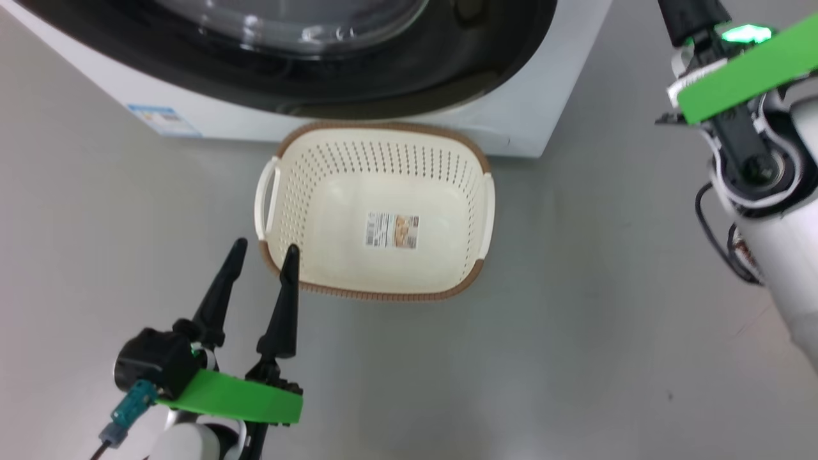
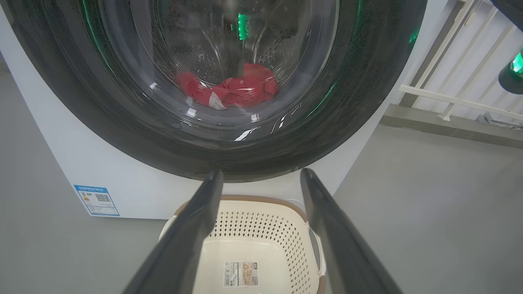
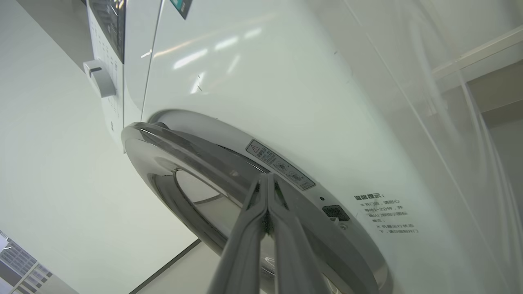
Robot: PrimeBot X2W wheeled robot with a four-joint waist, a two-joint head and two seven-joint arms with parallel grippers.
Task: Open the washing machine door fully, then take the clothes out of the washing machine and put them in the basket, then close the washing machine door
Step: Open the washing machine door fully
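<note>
The white washing machine (image 1: 192,108) stands at the top of the head view. Its door (image 2: 102,106) has a glossy black rim and a clear glass bowl. Through the glass the red clothes (image 2: 229,87) lie low in the drum. The cream basket (image 1: 377,211) with a brown rim sits empty on the floor right before the machine. My left gripper (image 1: 264,252) is open, its fingertips over the basket's near left corner and aimed at the door (image 1: 287,70). My right gripper (image 3: 266,177) is shut, with its tips in the narrow gap between the door's edge (image 3: 163,151) and the machine's front (image 3: 265,81).
Grey floor (image 1: 575,319) spreads around the basket. My right arm (image 1: 754,160) rises at the right of the machine. A blue label (image 1: 163,120) marks the machine's lower left front. White railing (image 2: 461,98) stands off to the machine's right.
</note>
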